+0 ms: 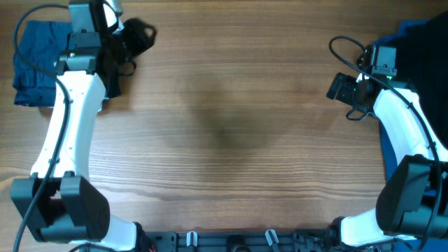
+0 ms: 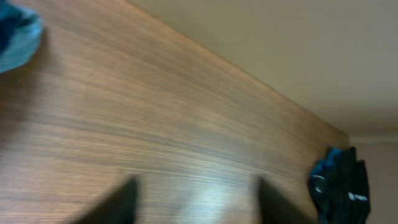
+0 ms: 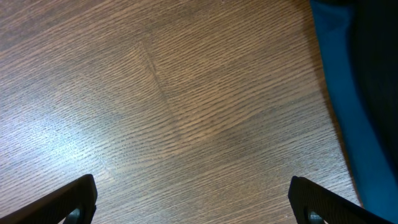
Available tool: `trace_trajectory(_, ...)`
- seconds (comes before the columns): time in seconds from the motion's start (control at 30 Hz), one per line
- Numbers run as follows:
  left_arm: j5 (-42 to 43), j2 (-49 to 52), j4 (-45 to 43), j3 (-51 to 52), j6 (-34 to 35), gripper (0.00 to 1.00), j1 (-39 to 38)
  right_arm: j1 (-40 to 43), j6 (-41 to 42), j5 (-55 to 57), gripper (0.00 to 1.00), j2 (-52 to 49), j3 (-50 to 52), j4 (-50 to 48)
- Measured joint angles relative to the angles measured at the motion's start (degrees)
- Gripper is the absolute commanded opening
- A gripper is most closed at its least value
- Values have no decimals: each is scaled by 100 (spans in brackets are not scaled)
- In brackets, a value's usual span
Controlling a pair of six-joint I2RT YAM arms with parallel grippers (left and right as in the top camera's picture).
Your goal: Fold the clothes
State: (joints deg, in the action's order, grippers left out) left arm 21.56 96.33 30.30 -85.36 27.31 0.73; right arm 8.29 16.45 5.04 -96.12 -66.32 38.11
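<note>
Navy-blue denim-like garment [image 1: 36, 64] lies as a folded bundle in the upper left of the overhead frame, on the brown wood-grain tabletop [image 1: 224, 140], just left of the white left arm [image 1: 70, 119]. In the left wrist view a corner of that blue cloth [image 2: 18, 34] shows at the upper left edge. The left gripper [image 1: 136, 36] sits near the top of the overhead frame, just right of the bundle and apart from it. In its own camera the left gripper [image 2: 196, 199] has its two dark fingers [image 2: 124, 200] spread apart, with only bare wood between them.

At the upper right corner of the overhead frame lies a heap of blue and black clothes [image 1: 423, 42], partly behind the white right arm [image 1: 406, 126]. The same heap shows small at the lower right of the left wrist view [image 2: 342, 186]. The right gripper [image 1: 341, 87] is left of that heap, over bare wood. In the right wrist view the right gripper [image 3: 193, 202] stands wide apart, holding nothing, with blue fabric [image 3: 345, 112] along the right edge.
</note>
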Motion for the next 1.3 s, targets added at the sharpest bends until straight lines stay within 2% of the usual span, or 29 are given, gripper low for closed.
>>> trace_trajectory(0.9,-4,9,76,0,22,100,-208,-2,0,0,100,59,2,9)
trace_trajectory(1.0,-4,9,81,0,22,100,-208,-109,0,2,100,713,11,4)
trace_trajectory(1.3,-4,11,92,0,22,100,-208,-1316,0,15,100,4242,4,7)
